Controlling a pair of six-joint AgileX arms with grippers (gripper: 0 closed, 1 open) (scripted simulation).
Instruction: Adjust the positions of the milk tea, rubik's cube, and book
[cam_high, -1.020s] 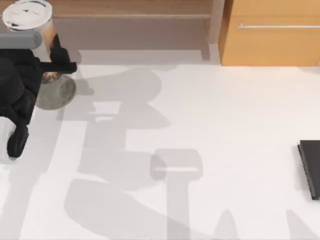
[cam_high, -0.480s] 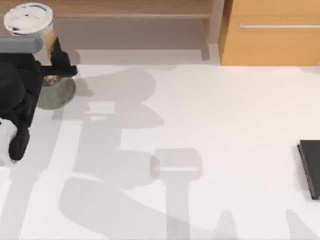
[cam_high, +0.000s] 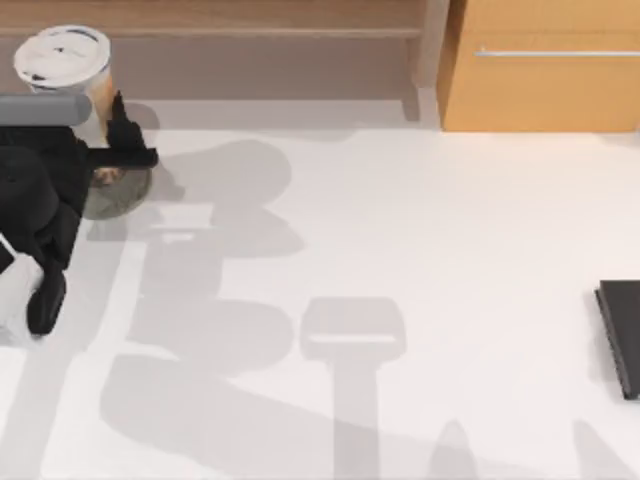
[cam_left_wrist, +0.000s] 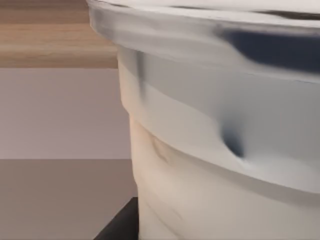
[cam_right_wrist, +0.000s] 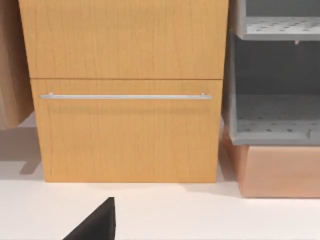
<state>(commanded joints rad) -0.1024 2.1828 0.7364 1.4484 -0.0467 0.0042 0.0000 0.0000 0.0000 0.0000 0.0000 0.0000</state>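
The milk tea (cam_high: 62, 55), a tall cup with a white lid and orange-brown sides, stands upright at the table's far left corner. My left gripper (cam_high: 112, 140) is shut on its side. The cup's base is over the flat grey round disc (cam_high: 128, 192); whether it touches the disc I cannot tell. The cup's pale wall (cam_left_wrist: 210, 165) looms close in the left wrist view. A dark part of my right gripper (cam_right_wrist: 95, 225) shows in the right wrist view, facing the cabinet. The rubik's cube is out of view.
The book, a black flat slab (cam_high: 622, 338), lies at the table's right edge. A wooden cabinet with a drawer handle (cam_high: 545, 70) stands at the back right, with grey shelves (cam_right_wrist: 275, 75) beside it. A low wooden wall runs along the back.
My left gripper and the milk tea have shifted slightly right and toward the front, and the lid looks smaller, so the cup has sunk toward the grey disc. The arm's shadow slid left.
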